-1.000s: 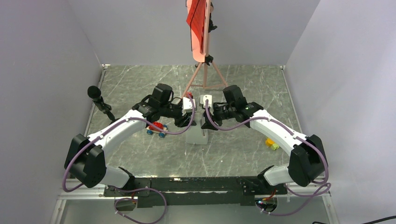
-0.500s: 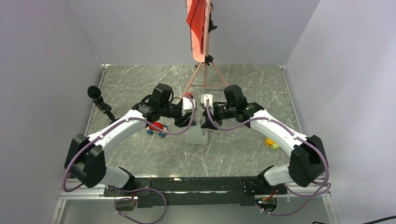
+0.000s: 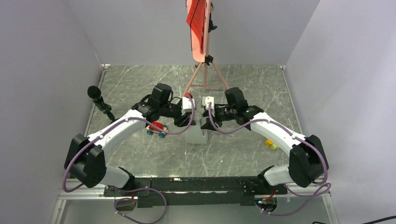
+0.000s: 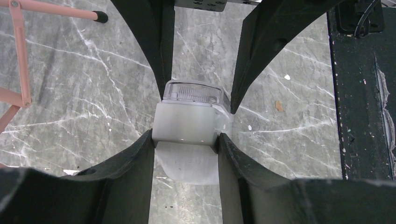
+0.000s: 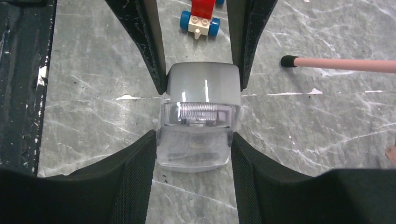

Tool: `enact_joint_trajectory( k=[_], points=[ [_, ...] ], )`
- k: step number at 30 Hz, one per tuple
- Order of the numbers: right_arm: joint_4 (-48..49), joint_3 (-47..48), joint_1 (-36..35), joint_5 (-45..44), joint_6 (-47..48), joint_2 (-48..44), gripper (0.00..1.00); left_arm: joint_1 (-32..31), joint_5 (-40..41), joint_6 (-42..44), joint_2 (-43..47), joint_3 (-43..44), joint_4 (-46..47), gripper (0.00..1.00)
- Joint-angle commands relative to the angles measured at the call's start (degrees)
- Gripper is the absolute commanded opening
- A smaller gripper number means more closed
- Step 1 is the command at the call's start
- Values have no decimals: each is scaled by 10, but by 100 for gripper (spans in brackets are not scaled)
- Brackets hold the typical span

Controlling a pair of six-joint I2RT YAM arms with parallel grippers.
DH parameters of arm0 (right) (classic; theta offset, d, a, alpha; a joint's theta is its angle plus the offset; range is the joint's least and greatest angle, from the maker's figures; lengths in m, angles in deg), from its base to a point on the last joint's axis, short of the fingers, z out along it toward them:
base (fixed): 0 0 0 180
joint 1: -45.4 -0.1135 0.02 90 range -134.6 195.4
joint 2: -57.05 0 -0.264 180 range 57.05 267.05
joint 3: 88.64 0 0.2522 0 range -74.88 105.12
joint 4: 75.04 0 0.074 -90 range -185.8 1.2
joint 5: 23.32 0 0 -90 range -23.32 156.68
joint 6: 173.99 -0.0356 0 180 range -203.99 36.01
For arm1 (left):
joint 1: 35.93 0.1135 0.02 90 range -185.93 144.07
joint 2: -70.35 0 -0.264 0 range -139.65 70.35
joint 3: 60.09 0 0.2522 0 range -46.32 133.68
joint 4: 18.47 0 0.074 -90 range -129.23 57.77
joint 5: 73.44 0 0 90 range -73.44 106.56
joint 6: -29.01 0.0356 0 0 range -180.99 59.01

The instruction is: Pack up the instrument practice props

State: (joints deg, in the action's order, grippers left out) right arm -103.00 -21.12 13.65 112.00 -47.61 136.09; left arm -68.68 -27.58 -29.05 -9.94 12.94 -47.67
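The grey-white wedge metronome (image 3: 196,136) stands at the table's middle, with both grippers at it from opposite sides. My left gripper (image 4: 186,140) is shut on its opaque grey body (image 4: 187,126). My right gripper (image 5: 194,137) is shut on its clear-fronted half (image 5: 196,149). In the top view the left gripper (image 3: 183,122) and the right gripper (image 3: 206,123) meet over it. The salmon-pink music stand (image 3: 200,42) stands at the back on tripod legs (image 3: 204,77), with the red sheet (image 3: 196,16) on its desk. No thin clear stick shows.
A red toy car with blue wheels (image 3: 157,128) sits just left of the metronome and also shows in the right wrist view (image 5: 200,18). A black microphone on a small stand (image 3: 99,100) is at the far left. A small yellow-green piece (image 3: 272,143) lies at the right.
The right arm has moved slightly down while still at the metronome. The left arm and the metronome have not visibly moved.
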Motion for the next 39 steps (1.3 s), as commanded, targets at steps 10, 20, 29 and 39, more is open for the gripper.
enact_joint_trajectory(
  k=[10,20,29,39],
  points=[
    [12,-31,-7,-23,71,-38,0,8,36,37,-19,-19,-54,1],
    [-7,-17,4,29,-3,-2,0,9,43,42,-17,-18,-59,1],
    [13,-29,12,69,-45,-17,0,9,43,41,-18,-20,-58,1],
    [25,-37,10,6,0,-10,0,10,42,43,-22,-15,-61,1]
  ],
)
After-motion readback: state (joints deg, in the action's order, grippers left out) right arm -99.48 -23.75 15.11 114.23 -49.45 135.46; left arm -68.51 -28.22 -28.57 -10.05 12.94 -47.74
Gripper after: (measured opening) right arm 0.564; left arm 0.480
